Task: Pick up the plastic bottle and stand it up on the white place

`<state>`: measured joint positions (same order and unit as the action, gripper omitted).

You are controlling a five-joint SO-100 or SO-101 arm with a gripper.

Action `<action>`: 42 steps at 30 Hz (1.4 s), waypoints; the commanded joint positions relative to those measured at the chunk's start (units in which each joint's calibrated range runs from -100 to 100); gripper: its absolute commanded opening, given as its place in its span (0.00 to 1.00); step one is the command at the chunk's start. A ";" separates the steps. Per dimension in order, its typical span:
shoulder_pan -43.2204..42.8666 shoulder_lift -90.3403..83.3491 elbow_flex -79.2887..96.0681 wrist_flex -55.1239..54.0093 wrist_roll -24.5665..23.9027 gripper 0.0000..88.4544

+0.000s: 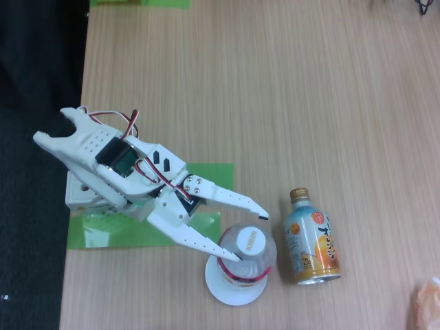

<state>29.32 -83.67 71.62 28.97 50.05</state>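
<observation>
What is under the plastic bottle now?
The plastic bottle stands on the white place, whose rim shows at its lower left. The bottle covers the middle of the white place, so the contact there cannot be seen.

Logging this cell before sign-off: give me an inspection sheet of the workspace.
Surface: light wooden table, bare in its upper part.
Job's things: clear plastic bottle with white cap stands upright on the small round white plate.
Clutter: metal bottle-can with orange and light-blue label and gold cap lies right of the bottle; green tape strips under the arm's base.
Gripper: white gripper open, one finger above the bottle.
Cables: red, white and black wires on the arm.
Surroundings: dark floor at left.
</observation>
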 commanded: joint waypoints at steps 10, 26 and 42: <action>0.45 -0.37 -0.14 -0.73 -1.90 0.37; 3.49 -0.37 -0.14 -0.82 -1.90 0.42; 2.90 -0.71 -4.40 -17.47 -4.32 0.42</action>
<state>32.09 -83.67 70.90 15.55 47.58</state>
